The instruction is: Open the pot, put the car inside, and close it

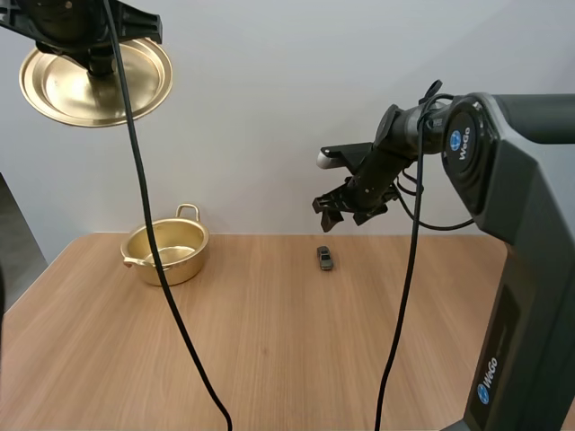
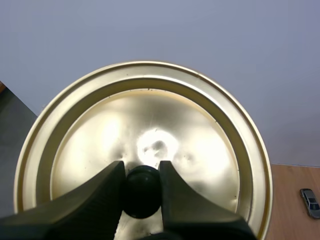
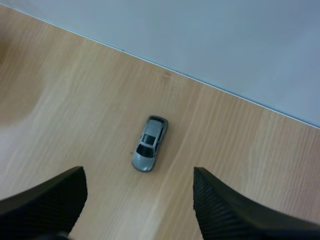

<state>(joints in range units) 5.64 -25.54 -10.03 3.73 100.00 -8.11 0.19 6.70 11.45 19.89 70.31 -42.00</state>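
The gold pot (image 1: 166,250) stands uncovered on the far left of the table, its inside bare. High above it my left gripper (image 1: 94,61) holds the gold lid (image 1: 96,83) by its black knob (image 2: 143,191), the fingers (image 2: 107,192) pinched on either side of the knob. A small grey toy car (image 1: 324,258) rests on the wood near the table's far edge, also seen past the lid's rim (image 2: 310,202). My right gripper (image 1: 346,208) hovers open a little above the car (image 3: 149,150), which lies below the spread fingers (image 3: 225,210).
The wooden table (image 1: 269,341) meets a plain wall along its far edge, just beyond the car. The right arm's large link shows at the table's right side.
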